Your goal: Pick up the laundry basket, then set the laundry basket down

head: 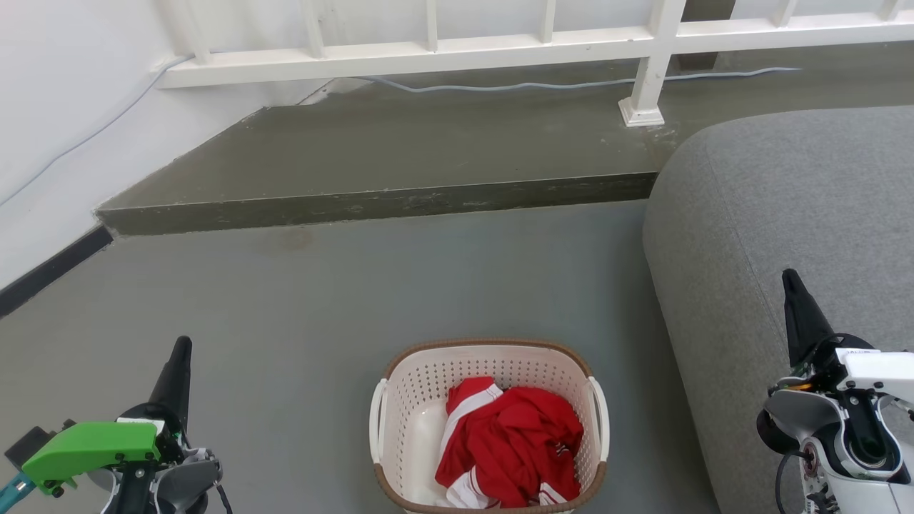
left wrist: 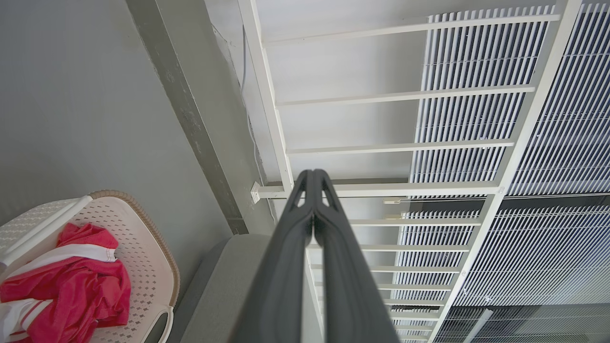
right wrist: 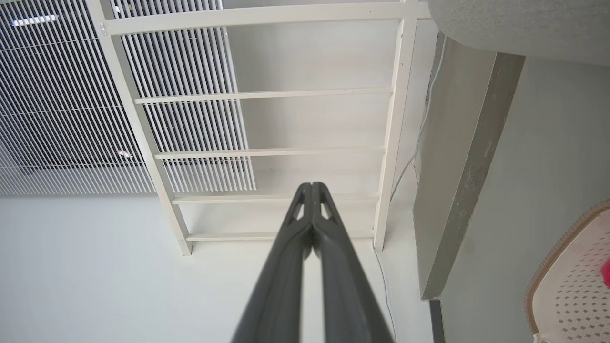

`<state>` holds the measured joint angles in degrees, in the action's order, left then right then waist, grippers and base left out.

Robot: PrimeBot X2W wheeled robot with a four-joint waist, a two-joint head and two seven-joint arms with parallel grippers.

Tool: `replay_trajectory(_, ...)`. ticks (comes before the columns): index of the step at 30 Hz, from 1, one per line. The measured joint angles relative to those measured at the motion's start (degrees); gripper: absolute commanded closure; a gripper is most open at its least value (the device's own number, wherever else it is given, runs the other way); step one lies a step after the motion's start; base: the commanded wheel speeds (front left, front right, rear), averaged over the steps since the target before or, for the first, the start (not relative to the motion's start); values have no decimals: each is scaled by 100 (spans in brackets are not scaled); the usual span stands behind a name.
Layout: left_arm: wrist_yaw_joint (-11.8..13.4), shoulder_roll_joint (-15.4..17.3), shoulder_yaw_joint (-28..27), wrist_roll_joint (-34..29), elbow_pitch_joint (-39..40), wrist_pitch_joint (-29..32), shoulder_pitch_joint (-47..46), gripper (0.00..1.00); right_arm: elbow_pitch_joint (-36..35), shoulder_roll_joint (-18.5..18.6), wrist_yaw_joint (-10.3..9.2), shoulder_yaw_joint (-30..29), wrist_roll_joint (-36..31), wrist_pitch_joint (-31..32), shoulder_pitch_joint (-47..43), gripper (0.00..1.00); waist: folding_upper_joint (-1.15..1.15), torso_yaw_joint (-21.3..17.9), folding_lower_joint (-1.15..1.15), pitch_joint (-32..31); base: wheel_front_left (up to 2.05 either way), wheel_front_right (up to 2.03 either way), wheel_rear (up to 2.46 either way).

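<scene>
A grey floor (head: pixel 321 300) runs back to a raised concrete step (head: pixel 428 150) with a worn front edge. Along the step's far edge stands a white railing (head: pixel 428 53), and a pale cable (head: pixel 535 86) trails beneath it. A white wall (head: pixel 64 93) closes the left side. On the right, a grey upholstered sofa (head: pixel 785 193) bulges onto the floor.

The laundry basket (head: pixel 428 385) stands on the floor well short of the step's edge and just beside the sofa's rounded side. It lies between the two arms, and a crumpled red and white garment (head: pixel 518 442) lies inside it.

The left gripper (head: pixel 180 357) hangs above the floor left of the basket. The right gripper (head: pixel 792 285) is over the sofa. Neither touches the basket.

The wrist views show what the head view cannot. Each pair of fingers is pressed together at the tips with nothing between. Both views also look past the railing to a slatted white panel (left wrist: pixel 548 143). The left wrist view catches the basket's brown woven rim (left wrist: pixel 162 257) and one white handle (left wrist: pixel 47 228). The right wrist view shows a corner of the basket.
</scene>
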<state>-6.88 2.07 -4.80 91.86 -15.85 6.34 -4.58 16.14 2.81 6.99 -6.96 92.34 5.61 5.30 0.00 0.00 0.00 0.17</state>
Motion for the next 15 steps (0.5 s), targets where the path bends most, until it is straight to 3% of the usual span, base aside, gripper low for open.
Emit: replay_trajectory(15,0,0,0,0,1,0,0,100,-1,-1,0,-2,0,-1,-1,100,0,0,0,0,0,0,0)
